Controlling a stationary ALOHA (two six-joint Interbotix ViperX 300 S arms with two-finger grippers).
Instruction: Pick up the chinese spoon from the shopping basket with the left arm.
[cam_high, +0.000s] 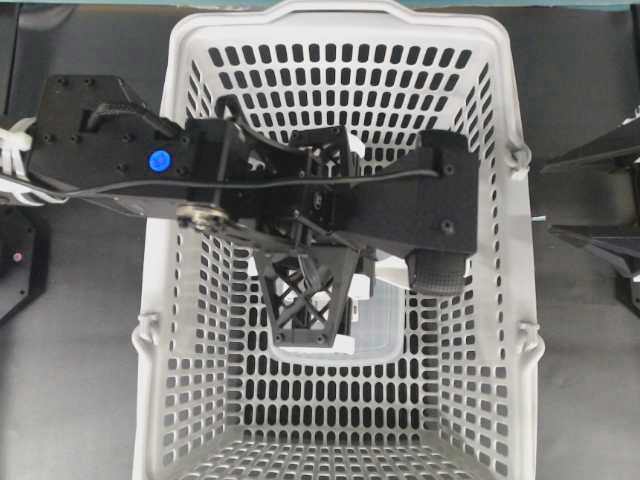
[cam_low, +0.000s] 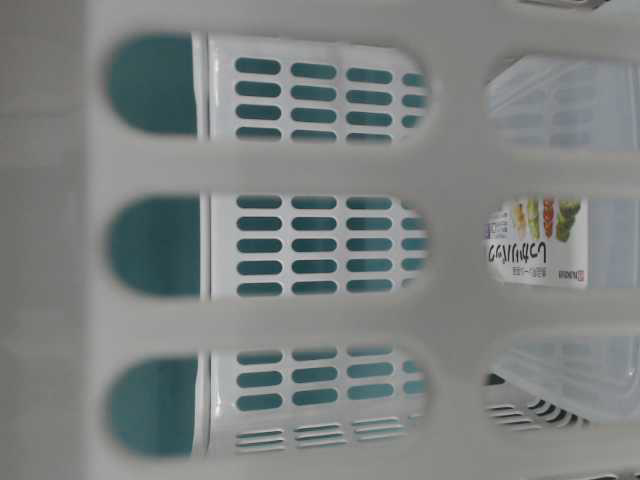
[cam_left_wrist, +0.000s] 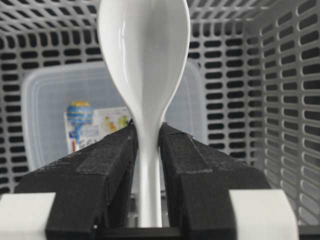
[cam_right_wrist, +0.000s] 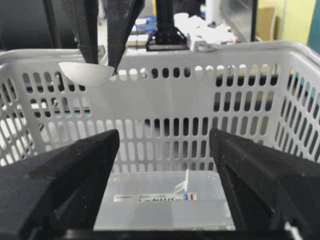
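The chinese spoon (cam_left_wrist: 145, 50) is glossy white, and my left gripper (cam_left_wrist: 148, 145) is shut on its flat handle, with the bowl pointing towards the wrist camera's side. In the right wrist view the spoon (cam_right_wrist: 85, 73) hangs at about rim height of the light-grey shopping basket (cam_right_wrist: 210, 52), pinched by the left fingers (cam_right_wrist: 120, 30). From overhead the left arm (cam_high: 200, 165) reaches across the basket (cam_high: 505, 280), its gripper (cam_high: 312, 325) points down inside, and the spoon partly shows beside it. My right gripper (cam_right_wrist: 164, 137) is open and empty, outside the basket wall.
A clear lidded container with a colourful label (cam_left_wrist: 60, 105) lies on the basket floor below the spoon; it also shows in the container (cam_right_wrist: 165, 200) right wrist view and through the wall slots (cam_low: 535, 245). The right gripper's pointed fingers (cam_high: 590, 155) sit just right of the basket.
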